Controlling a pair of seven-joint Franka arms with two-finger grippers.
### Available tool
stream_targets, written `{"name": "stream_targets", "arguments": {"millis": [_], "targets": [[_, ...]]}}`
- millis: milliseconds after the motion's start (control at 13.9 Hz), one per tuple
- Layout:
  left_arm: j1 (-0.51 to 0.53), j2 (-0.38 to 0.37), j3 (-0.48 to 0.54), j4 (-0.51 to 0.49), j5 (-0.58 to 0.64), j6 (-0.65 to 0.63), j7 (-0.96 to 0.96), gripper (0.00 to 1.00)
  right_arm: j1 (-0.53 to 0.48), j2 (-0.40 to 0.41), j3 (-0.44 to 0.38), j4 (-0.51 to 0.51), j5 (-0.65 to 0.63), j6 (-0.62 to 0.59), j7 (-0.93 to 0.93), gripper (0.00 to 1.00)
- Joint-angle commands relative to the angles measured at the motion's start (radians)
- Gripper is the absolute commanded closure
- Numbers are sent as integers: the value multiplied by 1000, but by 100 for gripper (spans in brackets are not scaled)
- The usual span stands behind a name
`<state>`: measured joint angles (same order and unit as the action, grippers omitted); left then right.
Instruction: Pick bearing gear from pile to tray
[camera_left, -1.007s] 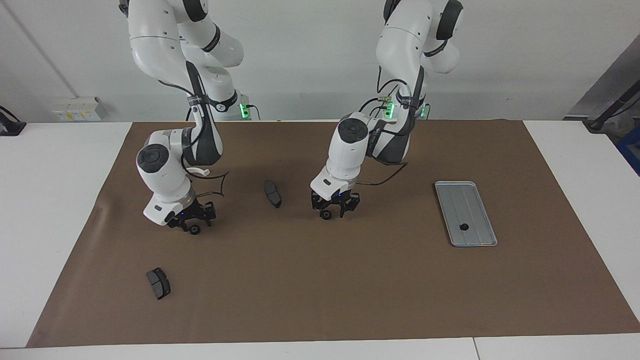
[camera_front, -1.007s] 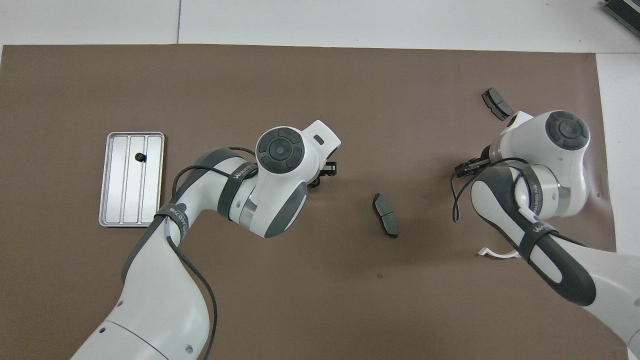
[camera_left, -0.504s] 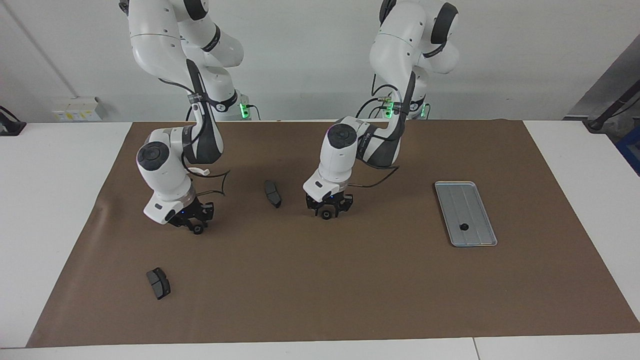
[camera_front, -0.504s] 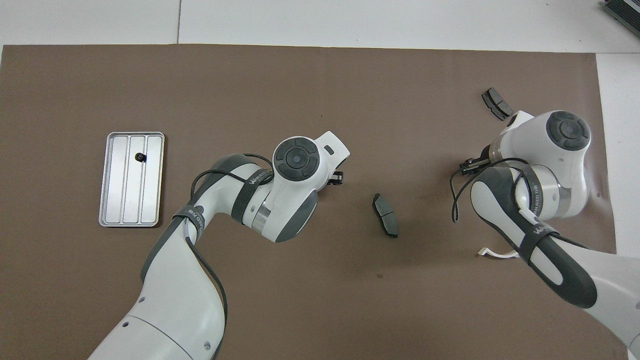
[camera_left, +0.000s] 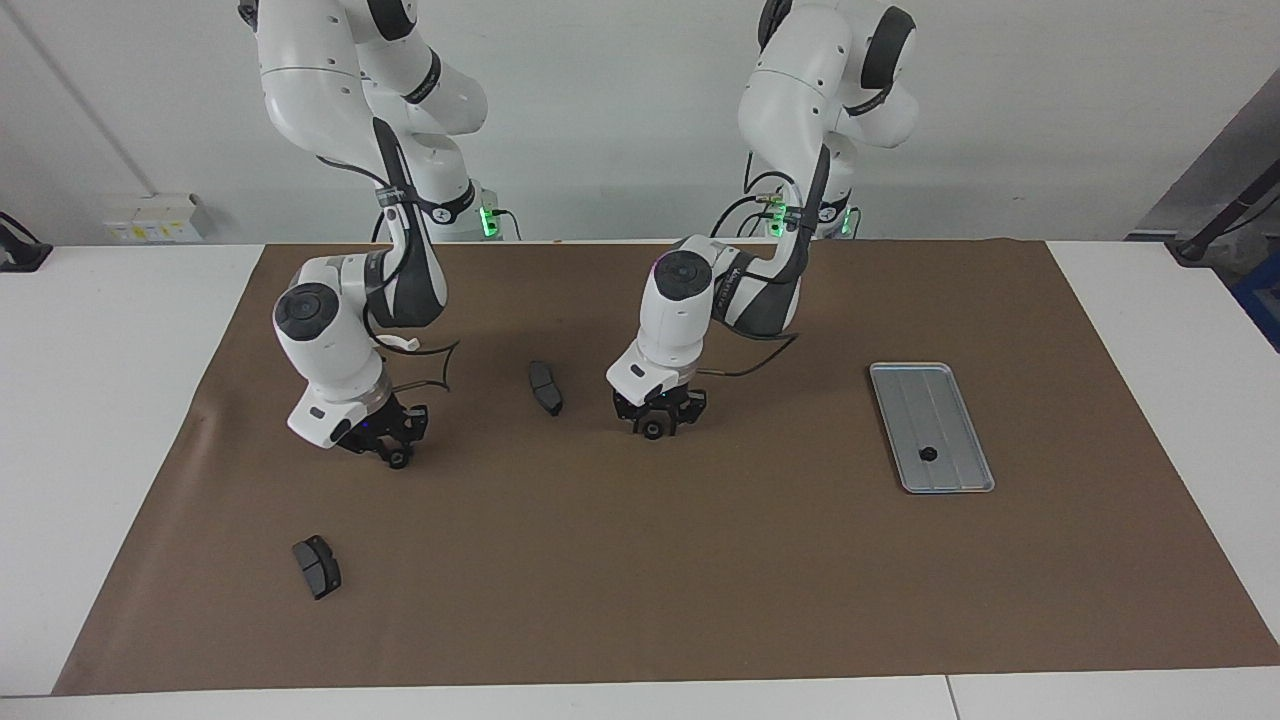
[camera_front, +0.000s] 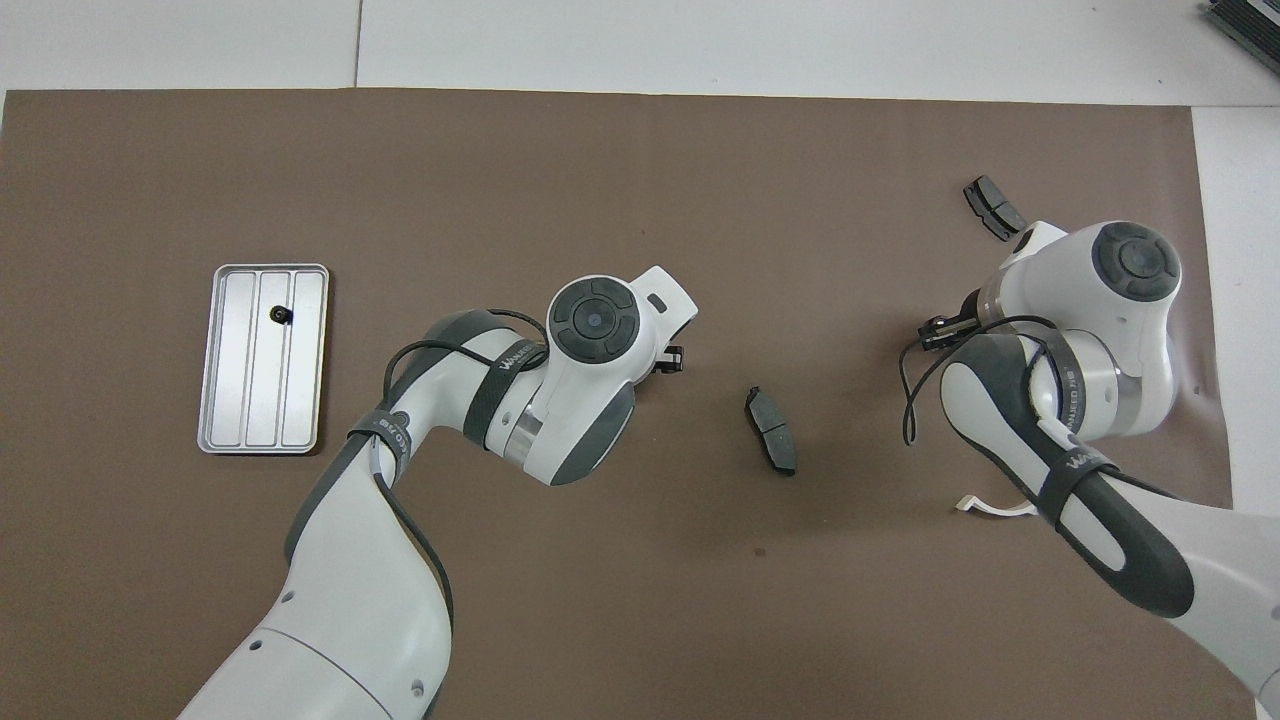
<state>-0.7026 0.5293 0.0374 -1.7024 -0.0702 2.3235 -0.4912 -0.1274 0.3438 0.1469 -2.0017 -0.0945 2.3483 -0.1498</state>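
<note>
The silver tray (camera_left: 952, 398) lies toward the left arm's end of the mat, with one black gear (camera_left: 927, 453) in it; both show in the overhead view, the tray (camera_front: 300, 400) and its gear (camera_front: 279, 314). My left gripper (camera_left: 655, 420) is down at the mat around a second black gear (camera_left: 652, 431); in the overhead view its wrist hides that gear. My right gripper (camera_left: 390, 447) is low over the mat toward the right arm's end, with a third black gear (camera_left: 398, 459) at its tips. Few parts of the pile are left.
One dark brake pad (camera_left: 545, 387) lies between the two grippers and also shows in the overhead view (camera_front: 771, 430). Another brake pad (camera_left: 316, 566) lies farther from the robots than the right gripper. A white bracket (camera_left: 400, 342) lies partly under the right arm.
My left gripper has come down around the gear. My right gripper has shifted slightly, and the gear at its tips moved with it.
</note>
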Motion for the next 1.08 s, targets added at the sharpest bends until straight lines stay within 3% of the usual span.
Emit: {"name": "stream_targets", "arguments": {"millis": [0, 288, 576, 864, 1007], "targets": [[-26, -2, 16, -6, 18, 1, -15, 45, -5, -18, 7, -6, 30, 2, 8, 100], [-26, -2, 16, -6, 18, -4, -15, 71, 14, -81, 11, 43, 30, -87, 166, 100], [-25, -2, 16, -5, 18, -7, -14, 98, 96, -131, 13, 113, 30, -205, 395, 100], [-2, -2, 21, 50, 15, -77, -7, 100, 213, -129, 14, 135, 30, -195, 642, 100], [79, 0, 24, 116, 20, -140, -3, 100, 241, -127, 17, 132, 32, -169, 699, 100]]}}
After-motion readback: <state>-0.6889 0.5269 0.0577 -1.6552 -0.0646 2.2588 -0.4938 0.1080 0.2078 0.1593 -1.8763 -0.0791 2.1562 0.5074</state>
